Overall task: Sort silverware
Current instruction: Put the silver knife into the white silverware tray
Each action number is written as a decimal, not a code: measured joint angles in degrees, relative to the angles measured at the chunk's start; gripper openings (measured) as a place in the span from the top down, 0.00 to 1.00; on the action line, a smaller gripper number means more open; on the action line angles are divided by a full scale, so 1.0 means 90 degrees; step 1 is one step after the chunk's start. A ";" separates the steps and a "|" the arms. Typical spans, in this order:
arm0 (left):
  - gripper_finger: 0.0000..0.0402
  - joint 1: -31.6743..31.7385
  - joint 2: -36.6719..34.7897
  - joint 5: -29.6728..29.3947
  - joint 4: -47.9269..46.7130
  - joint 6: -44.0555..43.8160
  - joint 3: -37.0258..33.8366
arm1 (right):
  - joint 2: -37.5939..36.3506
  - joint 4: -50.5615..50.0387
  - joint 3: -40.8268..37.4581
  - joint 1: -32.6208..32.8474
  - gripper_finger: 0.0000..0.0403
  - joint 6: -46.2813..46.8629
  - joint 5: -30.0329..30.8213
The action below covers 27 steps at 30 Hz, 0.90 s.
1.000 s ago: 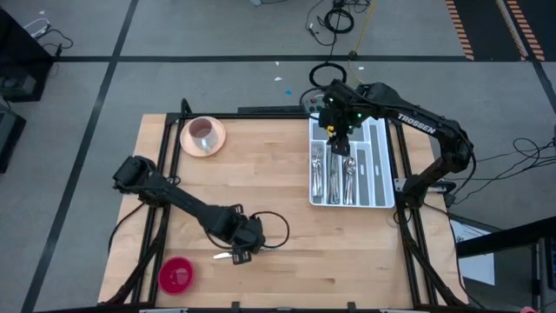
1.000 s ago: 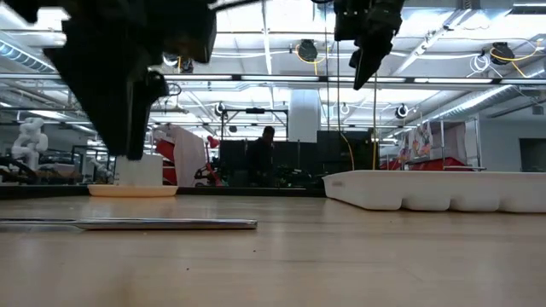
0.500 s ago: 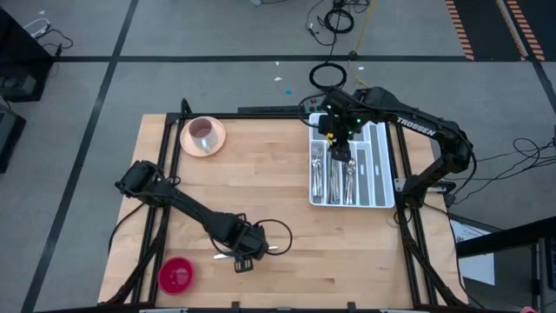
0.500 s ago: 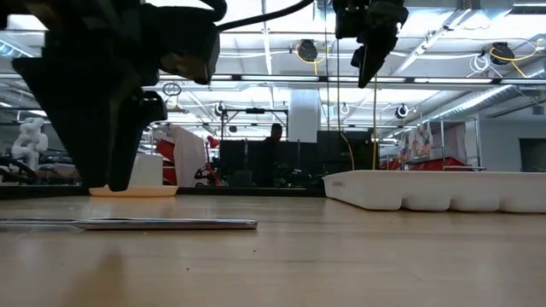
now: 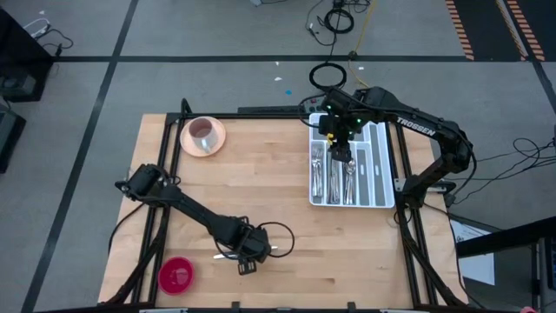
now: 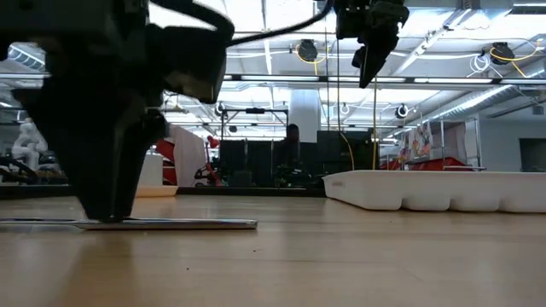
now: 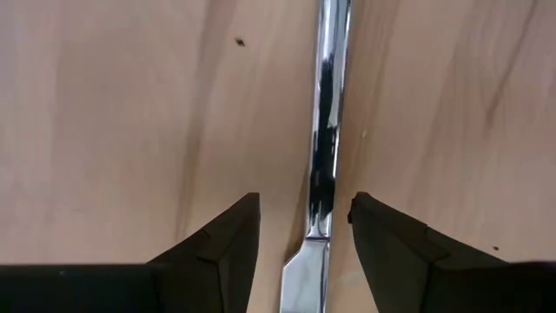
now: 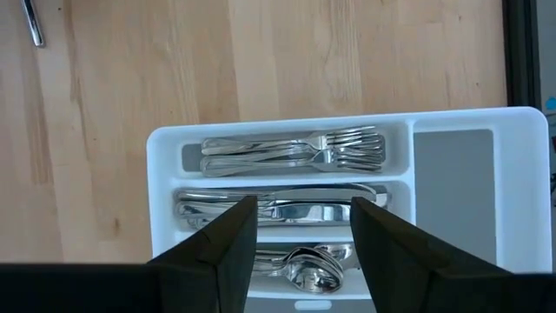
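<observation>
Now a slim shiny knife (image 7: 323, 156) flat on wood between the left gripper's (image 7: 304, 228) spread fingers.

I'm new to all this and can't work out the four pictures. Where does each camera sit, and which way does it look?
High view: above the table, looking straight down; both arms show.
Low view: at table-top height, looking level across; the left gripper looms near, over a knife.
Left wrist view: on the left arm, looking down past its open fingers at that knife.
Right wrist view: on the right arm, looking down past its fingers into the tray.
Shared: high and right wrist views both show the tray.
</observation>
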 joint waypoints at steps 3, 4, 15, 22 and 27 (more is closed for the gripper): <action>0.54 -0.0001 0.0146 0.0134 0.0006 0.0064 0.0011 | 0.0000 -0.0002 0.0000 0.0000 0.56 0.0000 -0.0002; 0.54 -0.0007 0.0186 0.0190 0.0003 0.0123 0.0018 | 0.0000 -0.0002 0.0000 0.0000 0.56 0.0000 -0.0001; 0.86 0.0158 0.0729 0.0947 -0.0147 0.1220 0.0080 | 0.0000 -0.0002 0.0000 0.0000 0.56 -0.0002 -0.0024; 0.94 0.0458 0.0762 0.1255 -0.0200 0.1376 0.0161 | 0.0000 -0.0086 0.0000 0.0000 0.56 0.0054 -0.0026; 0.94 0.0496 0.0787 0.0879 -0.0722 0.1578 0.0639 | 0.0000 -0.0279 0.0002 0.0000 0.56 0.0129 -0.0028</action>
